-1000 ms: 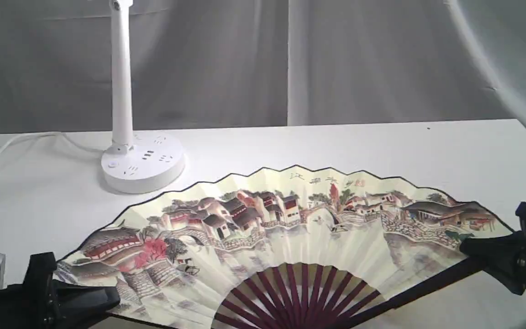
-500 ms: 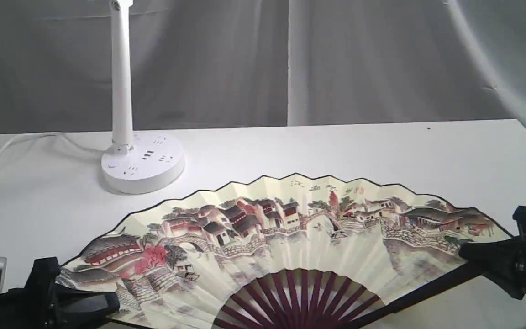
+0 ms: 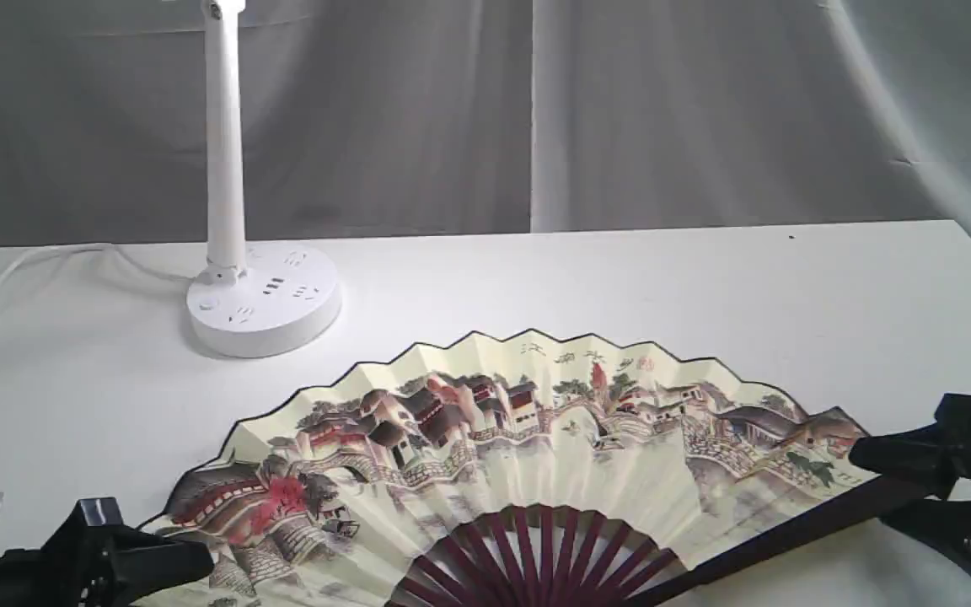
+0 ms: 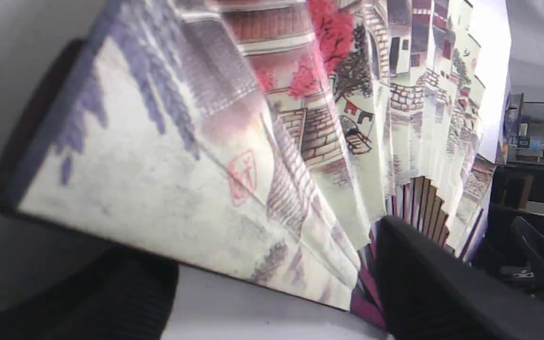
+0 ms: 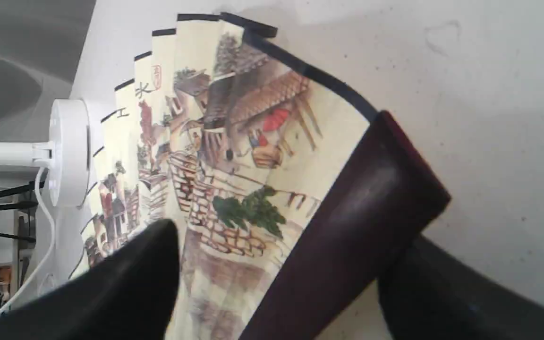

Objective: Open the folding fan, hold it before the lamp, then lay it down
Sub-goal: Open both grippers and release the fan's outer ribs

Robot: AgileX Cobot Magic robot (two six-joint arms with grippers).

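Straddling the right-hand guard (image 5: 347, 222) of the folding fan (image 3: 536, 438), my right gripper (image 5: 281, 245) stood spread. One black finger (image 5: 130, 283) lay over the painted paper with a strip of leaf showing between it and the maroon wood. The other finger (image 5: 442, 302) sat under the guard, touching it or nearly so; I could not tell which. My left gripper (image 4: 272, 252) was parted just as wide at the fan's other end, its two fingers (image 4: 432, 283) well apart with the outer pleats running across between them. The close, blurred wrist picture did not show whether either finger touched the paper. The fan itself was fully opened, painted side up, low on the white table (image 3: 620, 270) in front of the lamp (image 3: 225, 169). It sat nearer the exterior camera than the lamp's round base (image 3: 266, 308) and reached from there well out toward my right arm's side; whether it rested flat I could not make out. The lamp's head was cut off above its pole, and its cord (image 3: 13, 265) ran out of view on the side away from the fan. The fan's pivot, below the maroon ribs (image 3: 540, 556), was cut off too, and in the exterior view the guard on my left side was hidden behind paper and finger.
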